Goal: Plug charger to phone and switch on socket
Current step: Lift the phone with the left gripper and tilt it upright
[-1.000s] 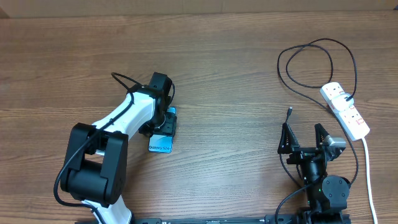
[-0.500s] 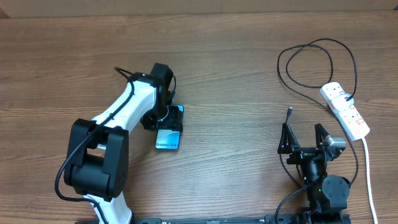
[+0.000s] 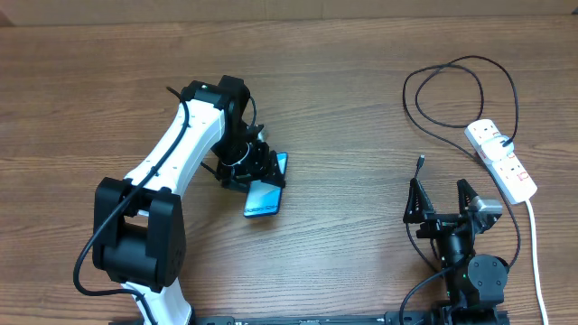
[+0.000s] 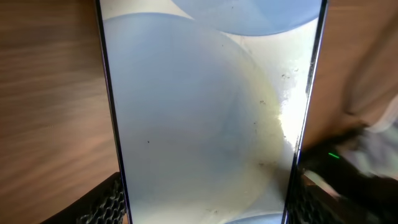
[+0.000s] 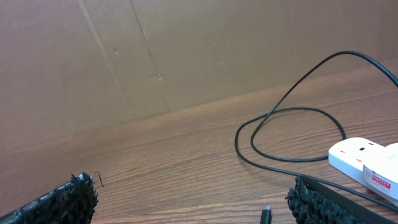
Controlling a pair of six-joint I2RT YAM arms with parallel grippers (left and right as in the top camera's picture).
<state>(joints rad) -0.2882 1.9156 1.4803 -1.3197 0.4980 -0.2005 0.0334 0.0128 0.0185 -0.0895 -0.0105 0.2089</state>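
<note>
My left gripper [image 3: 257, 171] is shut on the phone [image 3: 265, 190], a slim black-edged phone with a light blue-white screen, held left of the table's middle. In the left wrist view the phone [image 4: 205, 112] fills the frame between the two fingers. The charger [image 3: 456, 90] is a thin black cable looped at the back right; its plug tip [image 3: 421, 162] lies just ahead of my right gripper [image 3: 442, 200], which is open and empty near the front edge. The plug tip [image 5: 265, 215] also shows in the right wrist view. The socket [image 3: 502, 161], a white power strip, lies at the far right.
The socket's thick white cord [image 3: 536, 244] runs down the right edge toward the front. A brown cardboard wall [image 5: 155, 56] stands behind the table. The table [image 3: 361, 108] is wood-grain brown.
My left gripper has carried the phone to the right, turning it slightly. The right arm has not moved.
</note>
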